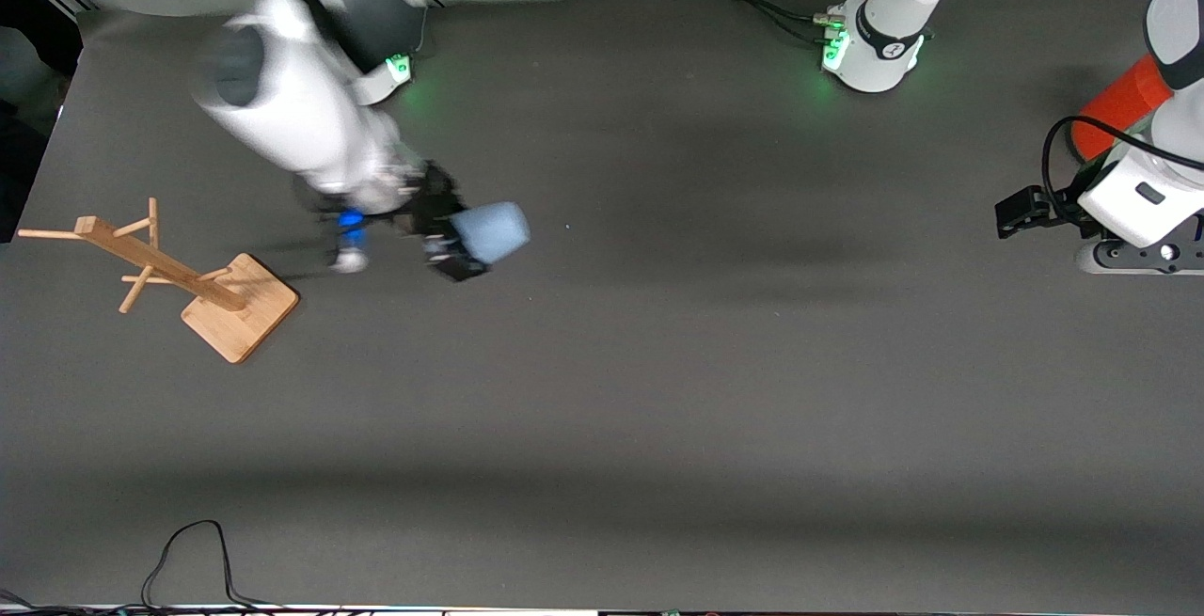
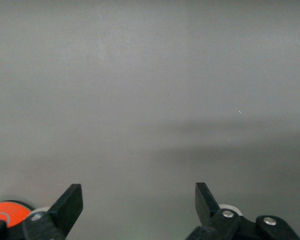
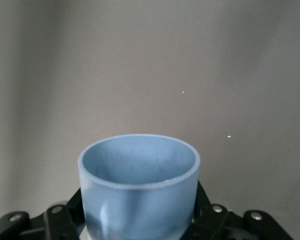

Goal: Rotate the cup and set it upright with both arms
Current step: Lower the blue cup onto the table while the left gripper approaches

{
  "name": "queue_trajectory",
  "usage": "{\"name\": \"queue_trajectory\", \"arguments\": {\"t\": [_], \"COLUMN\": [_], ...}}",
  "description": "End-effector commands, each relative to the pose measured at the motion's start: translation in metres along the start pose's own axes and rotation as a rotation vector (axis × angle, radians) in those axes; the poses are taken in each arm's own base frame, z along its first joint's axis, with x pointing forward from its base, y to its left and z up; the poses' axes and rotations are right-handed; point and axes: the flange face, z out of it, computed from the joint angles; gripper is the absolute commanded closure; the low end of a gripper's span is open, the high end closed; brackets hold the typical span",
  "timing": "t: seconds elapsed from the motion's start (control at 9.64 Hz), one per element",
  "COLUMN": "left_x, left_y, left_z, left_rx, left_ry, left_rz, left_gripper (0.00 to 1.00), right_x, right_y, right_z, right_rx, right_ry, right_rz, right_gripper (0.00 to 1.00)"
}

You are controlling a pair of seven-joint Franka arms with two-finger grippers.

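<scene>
The right pincer (image 1: 450, 242) is clamped on the cup (image 1: 491, 230) and carries it in the air over the desk (image 1: 658, 390), toward the right arm's end and beside the wooden peg stand (image 1: 179, 277). The cup lies on its side: its long axis runs roughly level, pointing away from the pincer toward the left arm's end of the desk. In the right wrist view the cup (image 3: 139, 192) sits between the 2 fingers, open rim facing outward. The left pincer (image 1: 1025, 212) waits well apart, near the orange-red can (image 1: 1119, 108), its fingers spread wide and holding nothing (image 2: 139, 210). My judgement: the handover turns on that gap, the base end being the end nearest the left arm
</scene>
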Motion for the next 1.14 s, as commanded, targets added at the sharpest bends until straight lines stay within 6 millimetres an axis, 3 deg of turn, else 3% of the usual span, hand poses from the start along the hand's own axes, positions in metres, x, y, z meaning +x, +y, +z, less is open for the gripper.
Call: {"name": "queue_trajectory", "arguments": {"t": [0.0,0.1,0.21,0.41,0.52,0.73,0.93,1.04], "left_x": [-0.002,-0.001,-0.001,-0.001,0.001,0.012,0.03,0.037], "left_y": [0.005,0.019,0.036,0.066,0.077,0.093,0.112,0.12], "left_z": [-0.01,-0.012,-0.016,-0.012,-0.009,0.002,0.015,0.024], "left_rx": [-0.005,-0.005,-0.002,0.001,0.002,0.002,-0.002,-0.006], "left_ry": [0.003,0.009,0.016,0.01,0.006,0.002,-0.014,-0.019], "left_rz": [0.014,0.027,0.044,-0.005,-0.003,0.018,0.04,0.022], "left_gripper": [0.0,0.0,0.0,0.0,0.0,0.0,0.0,0.0], "right_x": [-0.056,-0.069,-0.093,-0.107,-0.122,-0.132,-0.143,-0.14], "right_y": [-0.002,0.0,0.013,0.028,0.037,0.056,0.071,0.077], "right_z": [0.052,0.082,0.118,0.183,0.198,0.237,0.255,0.273], "right_rx": [0.006,0.034,0.024,-0.037,-0.028,-0.083,-0.114,-0.121], "right_ry": [0.019,0.08,0.139,0.133,0.093,0.055,0.049,0.068], "right_rz": [-0.062,-0.07,-0.2,-0.327,-0.358,-0.38,-0.412,-0.448], "right_gripper": [0.5,0.5,0.5,0.49,0.49,0.47,0.33,0.33]}}
